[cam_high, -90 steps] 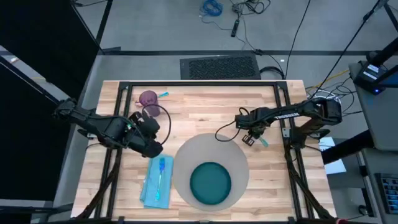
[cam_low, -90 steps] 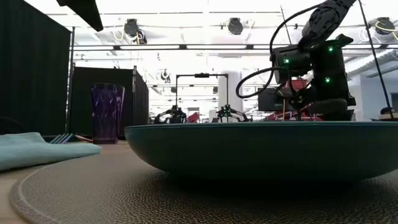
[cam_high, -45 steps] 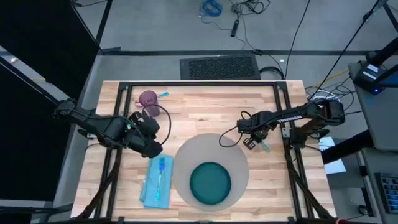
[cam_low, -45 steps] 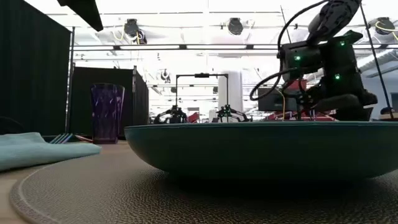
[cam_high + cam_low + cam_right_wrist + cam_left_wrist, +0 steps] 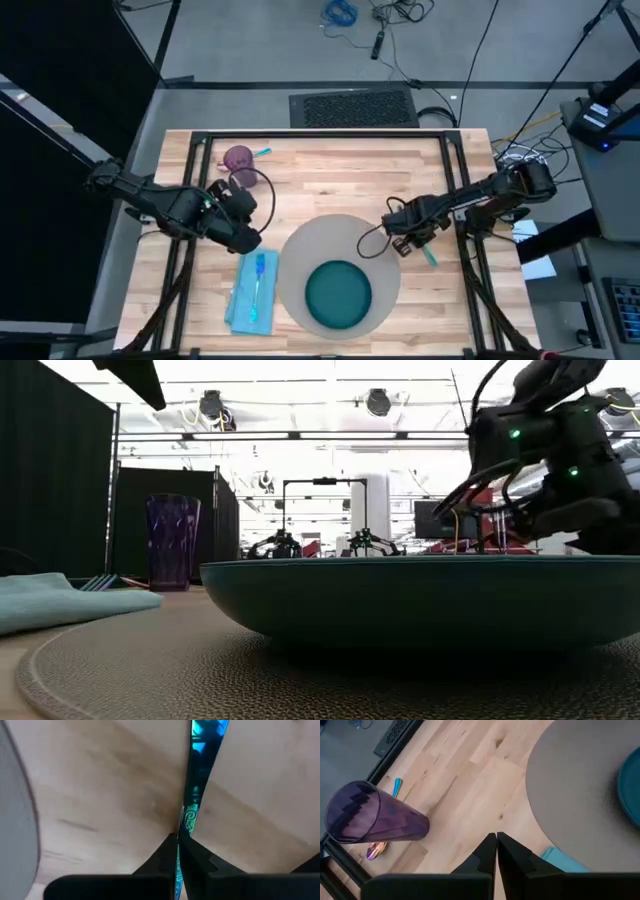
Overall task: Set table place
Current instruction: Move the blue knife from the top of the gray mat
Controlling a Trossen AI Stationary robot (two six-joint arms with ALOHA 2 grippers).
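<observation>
The right gripper (image 5: pixel 404 246) hung low over the table (image 5: pixel 330 170), just beside the right edge of the grey placemat (image 5: pixel 305 250), with its fingers pinched together on a shiny teal piece of cutlery (image 5: pixel 196 785); in the right wrist view the slim handle ran straight out from between the fingertips over bare wood, and which kind of utensil it was could not be told. From above, the teal end (image 5: pixel 429 257) of that piece showed just to the right of the gripper, between it and the black frame rail. The placemat lay on the near middle of the table, and a dark teal plate (image 5: pixel 338 296) sat on its near half. Left of the placemat, touching or nearly touching its edge, lay a light blue napkin (image 5: pixel 247 295) with a blue utensil (image 5: pixel 259 275) resting along it. The left gripper (image 5: pixel 243 238) waited above the table just behind the napkin, its fingers closed on nothing, as the left wrist view showed them pressed together (image 5: pixel 496 851). Toward the far left corner stood a purple cup (image 5: pixel 239 158), with another small teal piece (image 5: pixel 262 151) just beside it on the wood. In the low view the right gripper (image 5: pixel 560 480) showed behind the plate's rim
</observation>
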